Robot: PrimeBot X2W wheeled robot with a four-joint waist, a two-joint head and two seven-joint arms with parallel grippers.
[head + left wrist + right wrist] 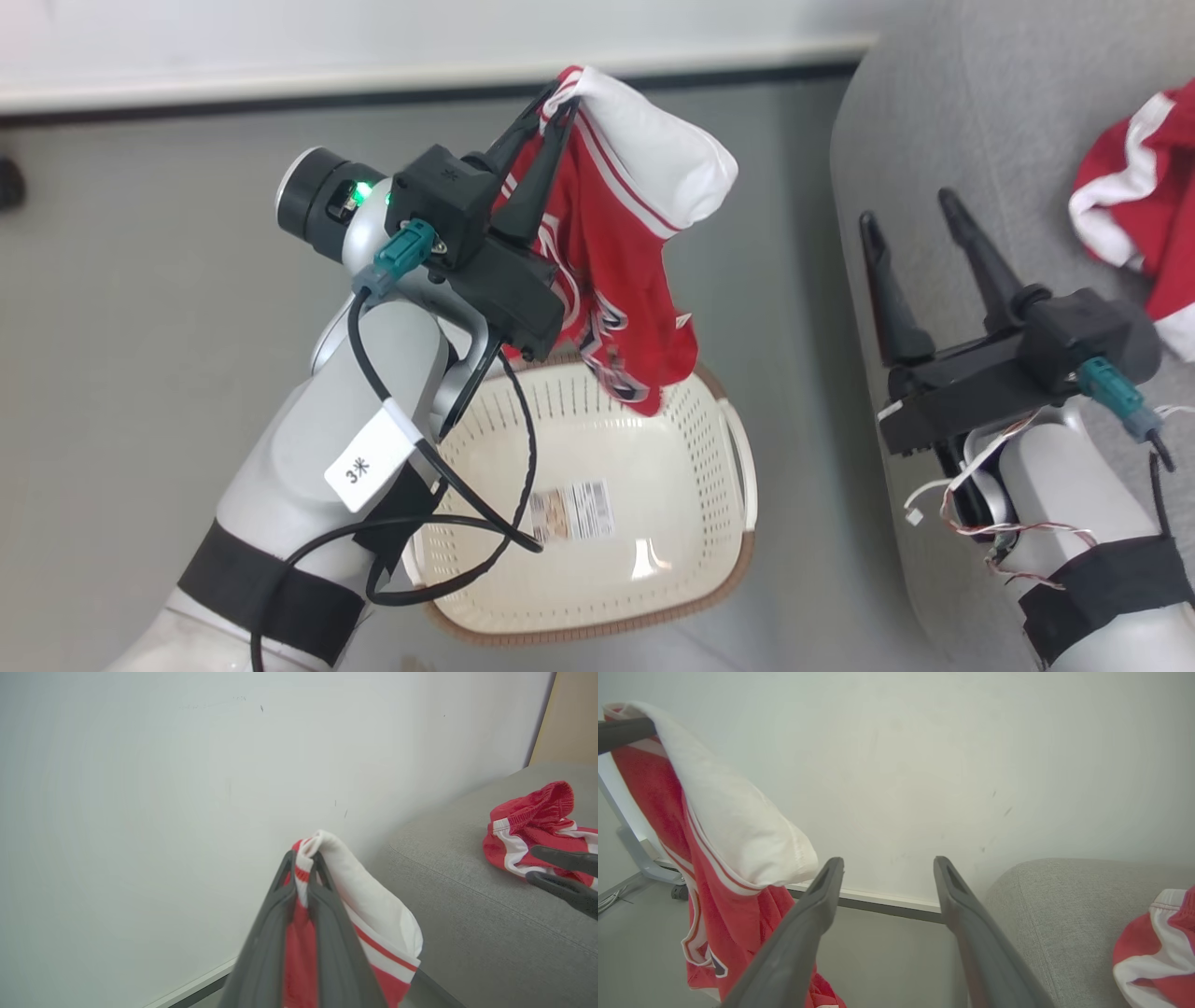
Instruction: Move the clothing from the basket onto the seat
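Plainly, the left pincer (558, 101) grips the red garment (625, 280), which hangs lengthwise over the basket (742, 448) mid-frame; the seat (971, 140) lies rightward, under the open, empty right pincer (907, 207).

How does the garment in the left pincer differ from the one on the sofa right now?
The held garment hangs in the air from the shut left pincer, over the basket; the other garment lies on the grey sofa. The held garment drapes long and downward; the other garment is bunched in a heap. Both are red with white panels and stripe trim.
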